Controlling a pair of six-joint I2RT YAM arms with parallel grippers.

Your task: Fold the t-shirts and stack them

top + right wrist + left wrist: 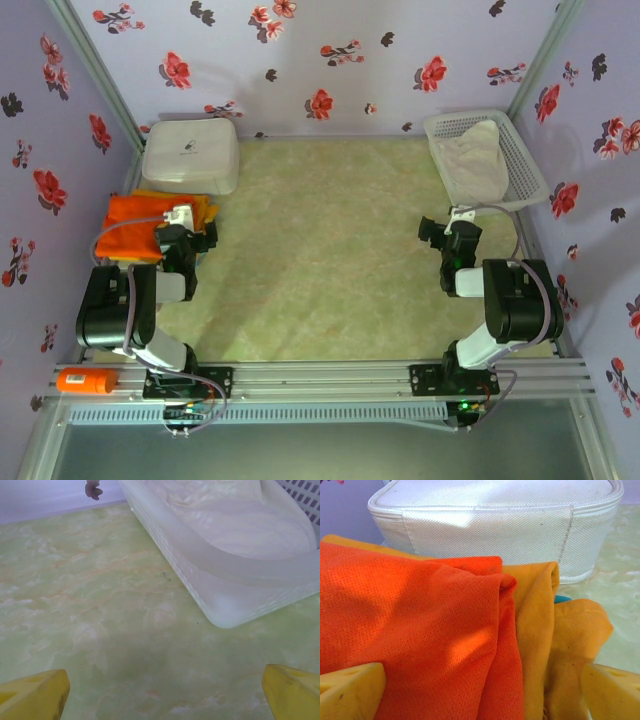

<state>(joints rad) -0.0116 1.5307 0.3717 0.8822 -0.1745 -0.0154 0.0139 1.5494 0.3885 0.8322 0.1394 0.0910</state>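
Logged left gripper (481, 690) agape over orange t-shirt (410, 625), atop yellow t-shirt (535, 605). Noted right gripper (162, 694) released beside mesh basket (240, 567) holding off-white t-shirt (225, 515).

Four t-shirts, namely one orange t-shirt (130, 222), one yellow t-shirt (535, 605), one teal t-shirt and one off-white t-shirt (474, 155), share one table (320, 270) with one white rounded box (190, 155), one white mesh basket (527, 165) and two robot arms, the left arm (128, 305) and the right arm (512, 300).
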